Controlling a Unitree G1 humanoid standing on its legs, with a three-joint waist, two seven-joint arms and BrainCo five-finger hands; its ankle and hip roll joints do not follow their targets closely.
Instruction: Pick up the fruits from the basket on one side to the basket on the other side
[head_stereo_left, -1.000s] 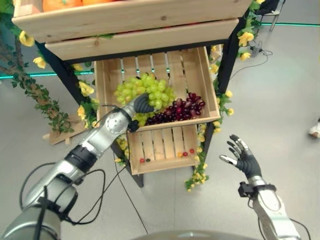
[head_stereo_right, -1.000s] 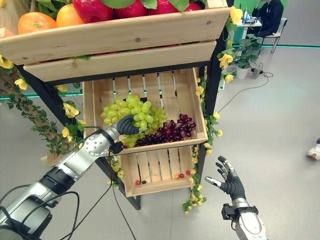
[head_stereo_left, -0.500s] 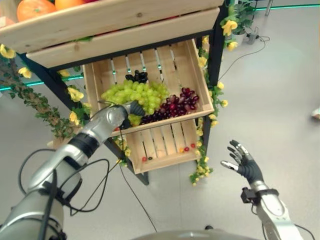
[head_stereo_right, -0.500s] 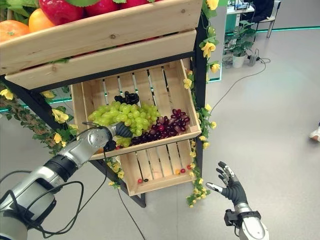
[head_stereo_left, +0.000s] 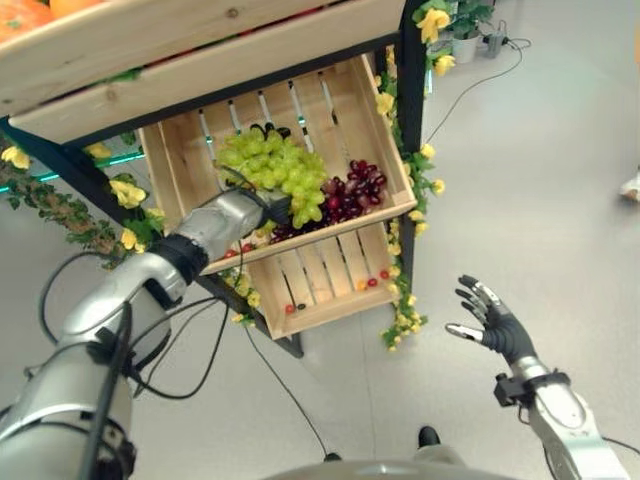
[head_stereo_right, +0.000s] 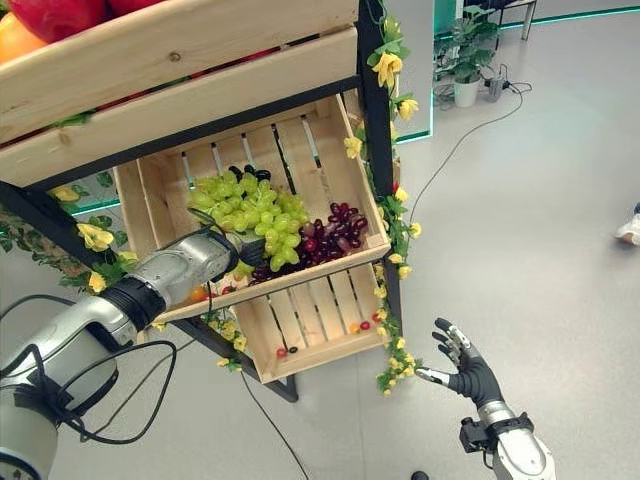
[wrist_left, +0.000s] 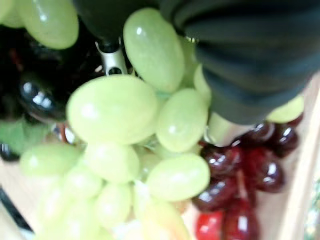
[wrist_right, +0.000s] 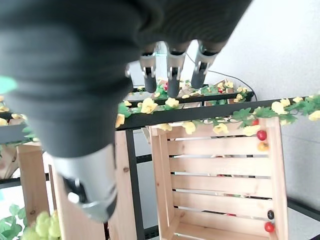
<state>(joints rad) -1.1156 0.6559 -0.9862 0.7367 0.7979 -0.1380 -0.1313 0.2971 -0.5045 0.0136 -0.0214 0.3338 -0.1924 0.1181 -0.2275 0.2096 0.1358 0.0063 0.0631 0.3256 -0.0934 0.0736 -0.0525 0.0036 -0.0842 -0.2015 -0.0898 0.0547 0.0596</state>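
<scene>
Green grapes in the crate

The green grapes (head_stereo_left: 272, 170) were still beside the red grapes (head_stereo_left: 350, 192) in the crate, as half a second earlier; the left robot hand (head_stereo_left: 277, 209) lay among them, its grip undeterminable. The right robot hand (head_stereo_left: 495, 323) was held spread at 4 o'clock. The wooden crate (head_stereo_left: 395, 170) sat on a flower-trimmed shelf above grey floor (head_stereo_left: 520, 150).

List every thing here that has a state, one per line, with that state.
Left hand: inside the middle crate among the green grapes, fingers hidden.
Right hand: open, fingers spread, holding nothing, above the floor.
Green grapes: heaped in the middle crate, pressed round the left hand.
Red grapes: lying in the same crate, beside the green ones.
Middle crate: tilted forward on the stand.
Lower crate: a few small fruits at its front edge.
</scene>
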